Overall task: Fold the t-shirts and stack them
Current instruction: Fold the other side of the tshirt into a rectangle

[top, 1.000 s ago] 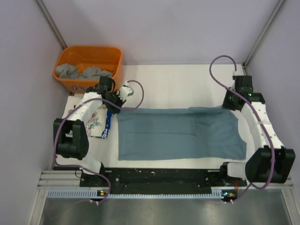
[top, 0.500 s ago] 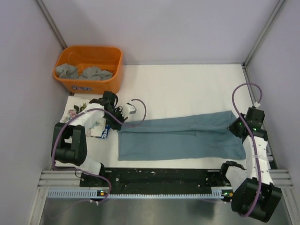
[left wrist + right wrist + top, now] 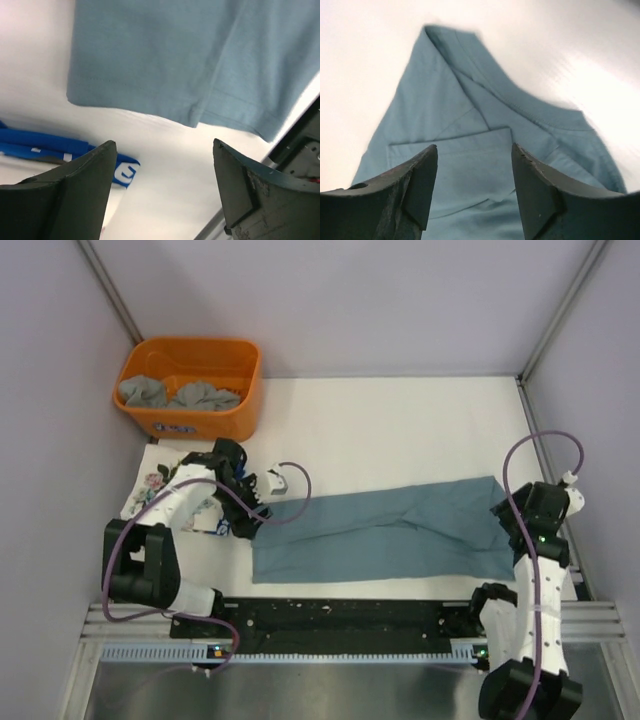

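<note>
Right wrist: blue-grey t-shirt (image 3: 460, 100) lies below parted right claw (image 3: 474, 150).

A blue-grey t-shirt (image 3: 470, 130) is lying folded on the white surface (image 3: 365, 60), narrowing to a blurred corner towards the top of the view. A curved stitched seam is running across its right side. The right arm's two dark fingers (image 3: 412, 190) are standing apart, with only the cloth showing between them.

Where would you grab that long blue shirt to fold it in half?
Probably the blue shirt by the corners of its right-hand short end, coming from the right: it lies flat as a long strip, so that end can be carried over onto the left end.
</note>
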